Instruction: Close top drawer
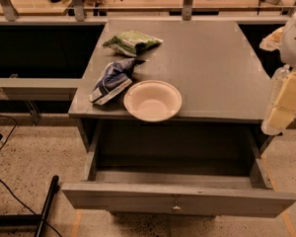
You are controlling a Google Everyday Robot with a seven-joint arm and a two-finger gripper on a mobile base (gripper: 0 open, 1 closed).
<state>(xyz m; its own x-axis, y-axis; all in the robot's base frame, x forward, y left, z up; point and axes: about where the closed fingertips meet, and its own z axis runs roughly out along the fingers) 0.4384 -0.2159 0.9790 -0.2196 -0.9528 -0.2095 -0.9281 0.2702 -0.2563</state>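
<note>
The top drawer (pixel 177 199) is a wide, shallow grey wooden drawer with a small metal knob (pixel 176 207) at the centre of its front. It stands pulled far out of the grey cabinet (pixel 207 58), toward the camera, and its inside looks empty. My gripper (pixel 282 107) shows at the right edge as pale yellowish parts under a white arm piece. It hangs beside the cabinet's front right corner, above the drawer's right side rail. It is apart from the drawer front.
On the cabinet top lie a white bowl (pixel 152 100) at the front edge, a blue snack bag (pixel 111 80) and a green snack bag (pixel 133 41). A grey shelf (pixel 34 87) juts out at the left. A black pole (pixel 47 201) and cables lie on the floor.
</note>
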